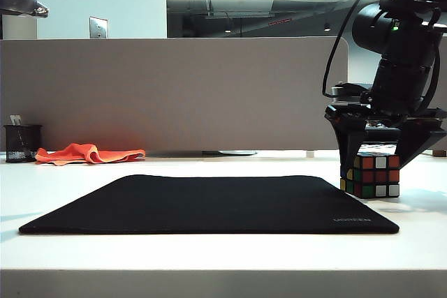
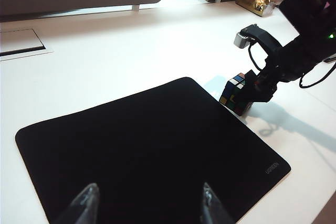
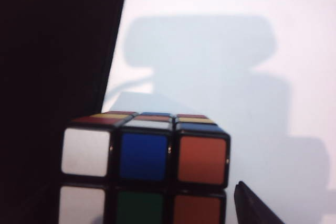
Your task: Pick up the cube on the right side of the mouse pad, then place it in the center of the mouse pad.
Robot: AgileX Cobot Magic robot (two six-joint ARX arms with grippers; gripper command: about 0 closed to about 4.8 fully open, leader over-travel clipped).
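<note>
Sitting just off the mouse pad's [image 1: 209,204] right edge, puzzle cube [image 1: 371,175] beneath the spread-fingered right gripper [image 1: 380,146] (empty), left gripper [image 2: 147,205] spread above the pad, pen cup [image 1: 22,142] holding pens.

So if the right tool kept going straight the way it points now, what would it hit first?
Most likely the cube: the right tool hangs open directly above it, pointing down, beside the mouse pad.
</note>
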